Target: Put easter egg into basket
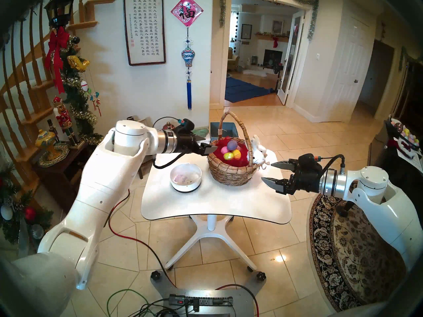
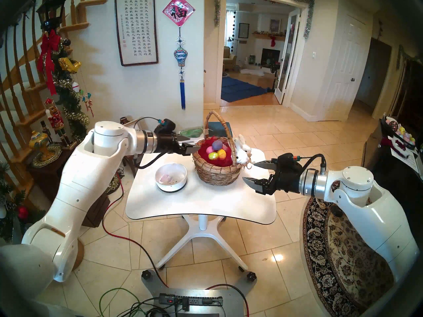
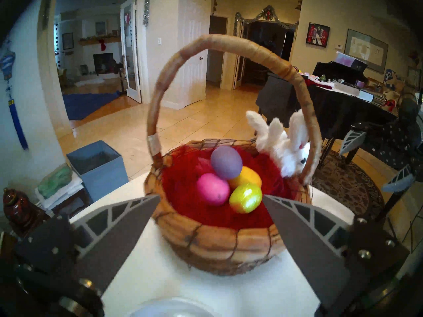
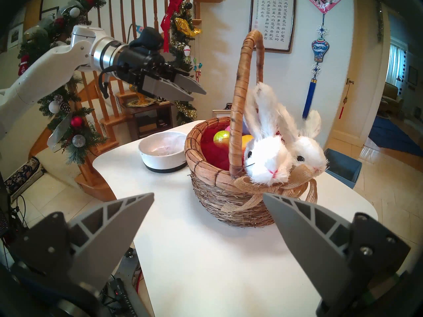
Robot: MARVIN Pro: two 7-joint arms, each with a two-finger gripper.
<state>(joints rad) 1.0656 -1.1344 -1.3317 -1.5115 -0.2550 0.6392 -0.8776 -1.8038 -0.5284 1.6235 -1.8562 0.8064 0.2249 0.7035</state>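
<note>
The basket (image 1: 229, 170) stands on the white desk (image 1: 215, 204), and 5 eggs (image 3: 229, 186) (purple, two pink, orange, yellow-green) already lie on its red lining, beside the plush bunnies (image 4: 281, 158) on the rim. The left pincer (image 1: 207, 145) hangs just beside the basket's left rim with its jaws apart and nothing between them; the right pincer (image 1: 272, 174) waits near the other side, jaws apart too and empty. The white bowl (image 1: 185, 177) holds no egg that I can make out. So the placing step looks finished. Judging by this, the next move calls only for drawing the left arm clear without snagging the handle (image 3: 206, 49).
</note>
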